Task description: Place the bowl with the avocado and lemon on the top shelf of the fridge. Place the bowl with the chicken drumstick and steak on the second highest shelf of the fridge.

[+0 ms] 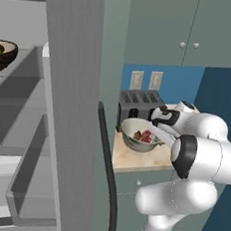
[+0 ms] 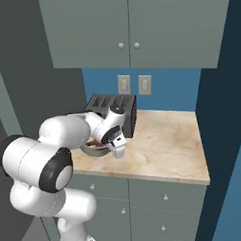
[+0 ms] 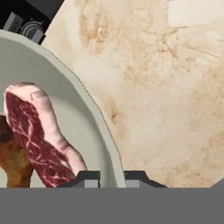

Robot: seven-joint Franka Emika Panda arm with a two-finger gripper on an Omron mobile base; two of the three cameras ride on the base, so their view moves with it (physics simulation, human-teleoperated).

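— Marbled beige stone, is that what the table [image 1: 133, 161] is made of in the left base view?

— Yes, smooth and pale. On it sits a pale grey-cream bowl [image 1: 132, 127], round and deep, with the red-pink steak [image 1: 146, 136] and the brown chicken drumstick [image 1: 137, 135] inside. The pincer [image 1: 161, 135] sits at its right rim. Behind it stands a dark ribbed toaster [image 1: 139, 101].

— And the other bowl?

— The dark brown wooden-looking bowl [image 1: 4, 54] rests high in the open fridge at the far left, on a thin grey shelf [image 1: 20, 63], something yellow showing inside.

— From the right base view?

— The white arm bends over the table [image 2: 164, 145]; the pincer [image 2: 117, 151] points down at the bowl [image 2: 94, 150], mostly hidden behind the wrist. The toaster [image 2: 123, 107] is just behind.

— The hand view?

— The bowl's [image 3: 87, 118] curved cream wall runs between the two dark fingertips [image 3: 87, 178], one inside, one outside, so the pincer [image 3: 111, 177] stands narrow astride the rim; I cannot tell whether it presses. The steak [image 3: 37, 135] is a marbled slab with a pale fat edge, leaning on the glossy drumstick [image 3: 13, 162].
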